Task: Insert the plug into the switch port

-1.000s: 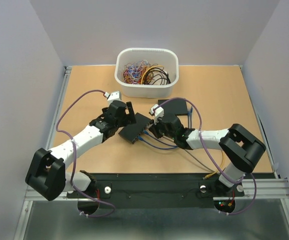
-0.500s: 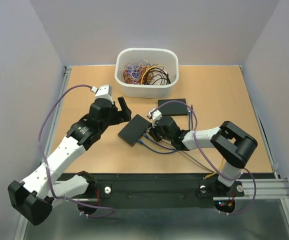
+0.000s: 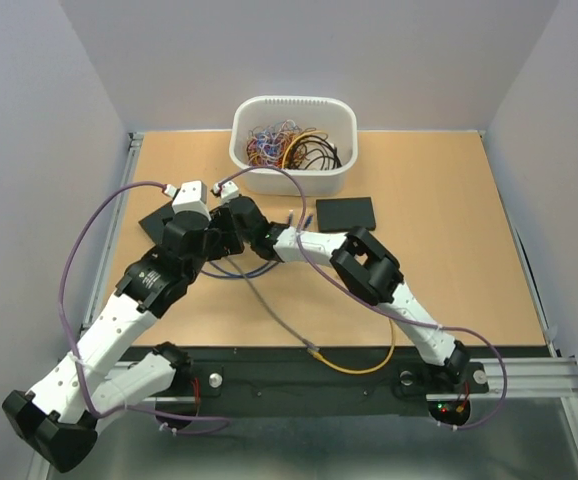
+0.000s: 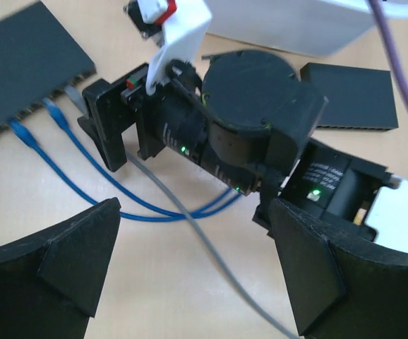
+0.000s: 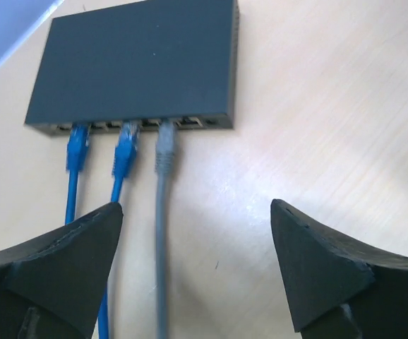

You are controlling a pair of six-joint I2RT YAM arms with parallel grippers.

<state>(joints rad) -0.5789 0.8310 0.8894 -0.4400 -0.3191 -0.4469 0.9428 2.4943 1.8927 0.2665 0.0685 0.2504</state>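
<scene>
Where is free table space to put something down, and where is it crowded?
Free: the right part of the table, between the right switch and the right edge; also the near middle, between the two arms, crossed by a grey cable. Crowded: the left centre, where both pincers, the left switch and the blue cables meet, below the bin.

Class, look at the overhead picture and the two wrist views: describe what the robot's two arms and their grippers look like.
Both the left arm and right arm have white links joined by bulky black joints, each trailed by a looping purple cable. The gripper fingers are matte black, angular wedges. Small green lights glow on the right arm's wrist housing.
</scene>
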